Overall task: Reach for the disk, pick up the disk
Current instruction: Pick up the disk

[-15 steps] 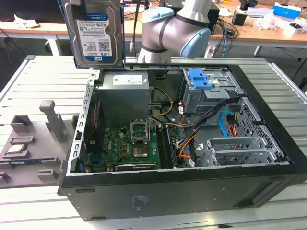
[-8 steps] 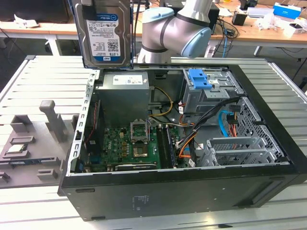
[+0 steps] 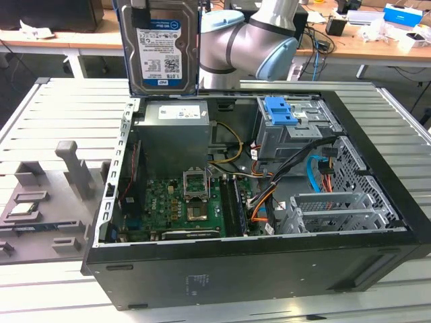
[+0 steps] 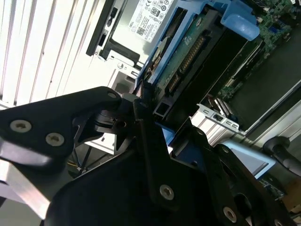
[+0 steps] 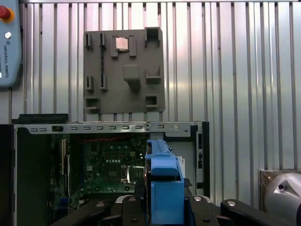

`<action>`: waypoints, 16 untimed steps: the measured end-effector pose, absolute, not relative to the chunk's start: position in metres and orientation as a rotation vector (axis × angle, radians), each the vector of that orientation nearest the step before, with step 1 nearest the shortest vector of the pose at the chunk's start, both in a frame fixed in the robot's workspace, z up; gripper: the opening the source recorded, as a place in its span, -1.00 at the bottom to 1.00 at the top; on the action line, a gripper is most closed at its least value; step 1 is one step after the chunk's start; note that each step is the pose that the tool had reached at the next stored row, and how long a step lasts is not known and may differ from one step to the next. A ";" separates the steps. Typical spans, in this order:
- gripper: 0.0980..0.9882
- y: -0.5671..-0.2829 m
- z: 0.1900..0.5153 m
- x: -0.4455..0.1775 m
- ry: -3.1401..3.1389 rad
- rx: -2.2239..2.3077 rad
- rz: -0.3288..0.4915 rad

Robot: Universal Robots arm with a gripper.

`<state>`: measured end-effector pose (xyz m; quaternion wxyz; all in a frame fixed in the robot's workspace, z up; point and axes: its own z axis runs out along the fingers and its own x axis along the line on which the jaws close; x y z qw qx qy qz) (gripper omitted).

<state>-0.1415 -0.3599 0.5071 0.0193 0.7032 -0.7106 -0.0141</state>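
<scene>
1. Exterior view. The disk (image 3: 161, 50) hangs upright with its label toward the camera, over the far rim of the open computer case (image 3: 269, 269), toward the exterior view's left. Its lower edge sits just above that rim, with open air on either side. My arm (image 3: 249, 40) stands behind it. The slatted table (image 3: 60, 108) spreads around the case, and a grey fixture plate (image 3: 40, 195) lies at the exterior view's left.
2. Second wrist view. My gripper (image 4: 153, 113) is clenched on the disk (image 4: 188, 52). The black fingers (image 4: 149, 146) bear on its blue side rails, and its connector edge is exposed, with the case interior beyond.
3. First wrist view. The disk (image 5: 164, 183) stands edge-on in my gripper (image 5: 164, 207). Beyond it lie the case rim (image 5: 108, 127) and the motherboard (image 5: 108, 165). The fixture plate (image 5: 124, 70) carries a small square chip (image 5: 122, 44), well apart from the disk.
</scene>
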 end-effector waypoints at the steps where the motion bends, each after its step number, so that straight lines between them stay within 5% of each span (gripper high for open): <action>1: -0.40 -0.360 0.507 -0.139 -2.205 2.183 -0.044; 16: -0.40 -0.360 0.507 -0.094 -2.204 2.182 -0.046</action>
